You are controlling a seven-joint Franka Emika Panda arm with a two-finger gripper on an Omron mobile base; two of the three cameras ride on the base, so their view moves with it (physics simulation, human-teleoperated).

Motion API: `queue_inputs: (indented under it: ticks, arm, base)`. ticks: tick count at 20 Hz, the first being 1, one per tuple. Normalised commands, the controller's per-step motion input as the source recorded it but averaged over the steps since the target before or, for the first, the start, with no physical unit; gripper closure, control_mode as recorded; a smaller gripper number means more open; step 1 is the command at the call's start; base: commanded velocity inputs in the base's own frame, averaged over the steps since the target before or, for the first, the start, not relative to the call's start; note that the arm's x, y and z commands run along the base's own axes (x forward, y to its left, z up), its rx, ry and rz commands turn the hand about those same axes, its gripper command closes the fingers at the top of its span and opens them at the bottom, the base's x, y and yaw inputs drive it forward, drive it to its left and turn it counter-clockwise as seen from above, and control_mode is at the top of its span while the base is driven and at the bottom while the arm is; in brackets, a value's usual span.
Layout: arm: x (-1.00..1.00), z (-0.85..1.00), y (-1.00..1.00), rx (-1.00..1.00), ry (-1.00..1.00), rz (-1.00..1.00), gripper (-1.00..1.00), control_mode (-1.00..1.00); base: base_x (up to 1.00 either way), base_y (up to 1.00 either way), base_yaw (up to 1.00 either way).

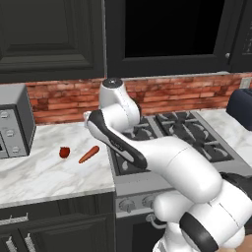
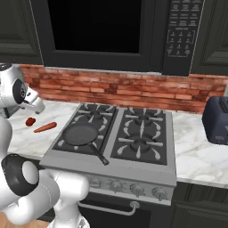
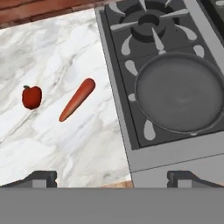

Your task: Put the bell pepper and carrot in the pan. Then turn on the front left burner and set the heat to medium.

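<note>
Pepper and carrot lie on the marble surface, pan waits on the stove.

The pepper [image 3: 32, 96] and carrot [image 3: 77, 99] lie near each other but apart on the surface [image 3: 52, 52], left of the stove [image 2: 120, 164]; the carrot is the nearer to it. The pan [image 3: 180, 92] sits empty on the front left burner [image 2: 78, 133], its handle pointing toward the stove's front edge (seen from the right base camera). The tool [image 3: 113, 178] hangs above the surface's front edge, its tips set wide apart and holding nothing. A toaster [image 2: 217, 119] stands right of the stove.
</note>
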Motion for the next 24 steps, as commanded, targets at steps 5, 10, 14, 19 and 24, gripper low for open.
queue_inputs:
  ticks: [5,10,14,19,24]
  arm:
    - [0.0,-0.15,0.0,0.08,0.0,-0.09,-1.0,-1.0]
    - [0.1,0.0,0.0,0.02,0.16,0.0,-1.0,-1.0]
    - [0.33,0.0,0.0,0.06,0.26,0.0,-1.0,-1.0]
    - [0.35,-0.02,0.0,0.05,0.24,0.0,-1.0,-1.0]
    - [0.05,-0.39,0.0,0.01,0.04,-0.09,-1.0,-1.0]
  base:
    - [0.0,0.0,0.0]
    - [0.0,0.0,0.0]
    - [0.0,0.0,0.0]
    - [0.0,0.0,0.0]
    - [0.0,0.0,0.0]
